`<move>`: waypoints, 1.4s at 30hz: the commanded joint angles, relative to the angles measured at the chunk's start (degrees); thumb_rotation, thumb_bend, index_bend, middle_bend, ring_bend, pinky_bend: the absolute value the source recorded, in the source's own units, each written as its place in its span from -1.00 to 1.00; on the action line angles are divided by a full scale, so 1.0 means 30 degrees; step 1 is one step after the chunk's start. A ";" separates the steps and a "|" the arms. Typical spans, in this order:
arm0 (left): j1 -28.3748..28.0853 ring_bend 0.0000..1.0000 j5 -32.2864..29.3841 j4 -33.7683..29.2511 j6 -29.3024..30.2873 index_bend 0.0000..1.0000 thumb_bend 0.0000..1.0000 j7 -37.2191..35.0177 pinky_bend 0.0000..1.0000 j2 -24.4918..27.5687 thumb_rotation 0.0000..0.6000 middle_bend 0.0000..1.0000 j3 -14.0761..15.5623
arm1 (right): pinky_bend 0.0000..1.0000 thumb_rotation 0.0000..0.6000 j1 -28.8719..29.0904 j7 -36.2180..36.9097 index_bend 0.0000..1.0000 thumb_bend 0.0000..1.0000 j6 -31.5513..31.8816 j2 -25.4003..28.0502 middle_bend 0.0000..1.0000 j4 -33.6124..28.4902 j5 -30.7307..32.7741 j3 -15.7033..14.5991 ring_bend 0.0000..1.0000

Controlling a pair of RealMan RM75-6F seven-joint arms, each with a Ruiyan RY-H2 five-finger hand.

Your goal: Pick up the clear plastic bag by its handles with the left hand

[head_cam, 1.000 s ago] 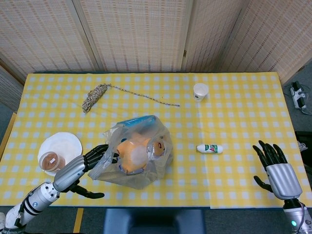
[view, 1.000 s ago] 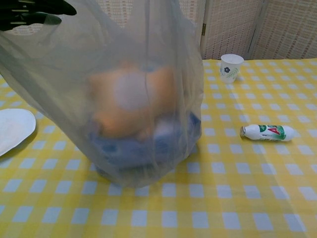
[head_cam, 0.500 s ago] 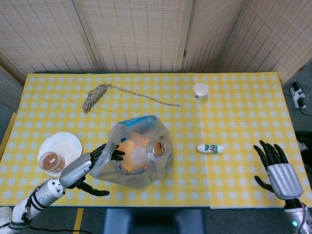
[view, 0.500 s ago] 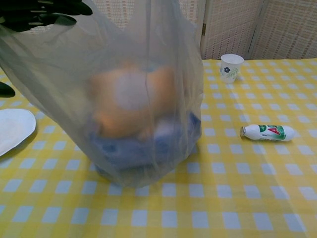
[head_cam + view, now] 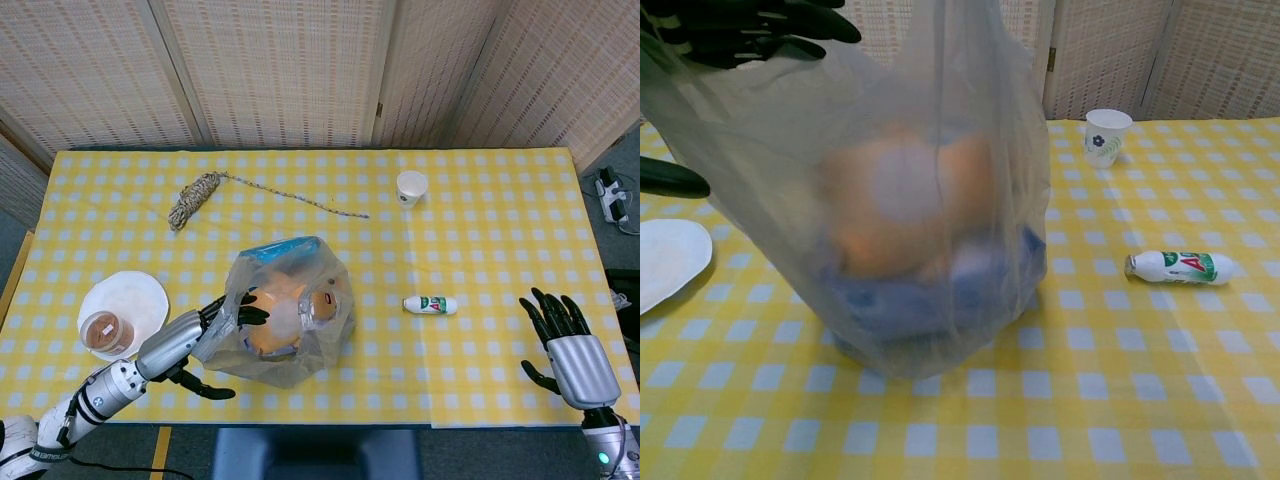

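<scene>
Both hands are visible: the left hand [image 5: 190, 335] reaches into the clear plastic bag [image 5: 290, 325] at its 9 o'clock edge, fingers [image 5: 790, 20] extended and thumb apart; the right hand [image 5: 570, 350] rests with fingers spread, holding nothing.

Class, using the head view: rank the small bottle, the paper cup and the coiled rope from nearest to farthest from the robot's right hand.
Measured from the right hand at the table's lower right:
1. Small bottle, lying just right of centre.
2. Paper cup, upright toward the far edge.
3. Coiled rope, far left, across the table.
</scene>
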 commanded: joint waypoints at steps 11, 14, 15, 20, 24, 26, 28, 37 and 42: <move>-0.2044 -0.97 -0.0245 -0.0576 -0.1596 -0.69 -0.83 -0.3396 -1.00 0.0199 1.00 -0.67 -0.0288 | -1.00 1.00 0.0022 -0.0006 -1.00 -0.46 -0.0038 -0.0020 -1.00 0.0063 0.0004 0.0009 -1.00; -0.2458 -0.98 -0.0590 -0.0359 -0.1825 -0.69 -0.83 -0.4287 -1.00 0.0108 1.00 -0.69 -0.0511 | -1.00 1.00 0.0052 0.0042 -1.00 -0.46 -0.0064 -0.0001 -1.00 0.0055 -0.0020 0.0013 -1.00; -0.2602 -0.98 -0.0662 -0.0295 -0.1896 -0.69 -0.83 -0.4605 -1.00 0.0054 1.00 -0.69 -0.0558 | -1.00 1.00 0.0057 0.0075 -1.00 -0.46 -0.0038 0.0007 -1.00 0.0047 -0.0034 0.0029 -1.00; -0.3145 -0.98 -0.0636 -0.0045 -0.1861 -0.70 -0.82 -0.6733 -1.00 -0.0130 1.00 -0.70 -0.0511 | -1.00 1.00 0.0071 0.0148 -1.00 -0.46 -0.0021 0.0014 -1.00 0.0080 -0.0047 0.0046 -1.00; -0.3510 -0.98 -0.0263 0.0276 -0.1799 -0.70 -0.82 -0.7723 -1.00 -0.0258 1.00 -0.70 -0.0328 | -1.00 1.00 0.0031 0.0131 -1.00 -0.46 0.0064 0.0011 -1.00 0.0077 -0.0064 0.0044 -1.00; -0.3640 -0.98 -0.0126 0.0356 -0.1745 -0.70 -0.82 -0.8110 -1.00 -0.0309 1.00 -0.70 -0.0227 | -1.00 1.00 0.0004 0.0149 -1.00 -0.46 0.0110 0.0018 -1.00 0.0083 -0.0054 0.0049 -1.00; -0.3765 -0.98 0.0037 0.0441 -0.1670 -0.71 -0.82 -0.8428 -1.00 -0.0341 1.00 -0.70 -0.0104 | -1.00 1.00 -0.0017 0.0177 -1.00 -0.46 0.0156 0.0033 -1.00 0.0082 -0.0043 0.0060 -1.00; -0.4247 -0.98 0.0035 0.0384 -0.1786 -0.72 -0.82 -0.8696 -1.00 -0.0606 1.00 -0.70 0.0085 | -1.00 1.00 0.0002 0.0238 -1.00 -0.46 0.0126 0.0034 -1.00 0.0121 -0.0172 -0.0005 -1.00; -0.4680 -0.98 -0.0005 0.0163 -0.2057 -0.72 -0.82 -0.9008 -1.00 -0.0695 1.00 -0.70 0.0106 | -1.00 1.00 -0.0051 0.0311 -1.00 -0.46 0.0268 0.0049 -1.00 0.0135 -0.0232 -0.0003 -1.00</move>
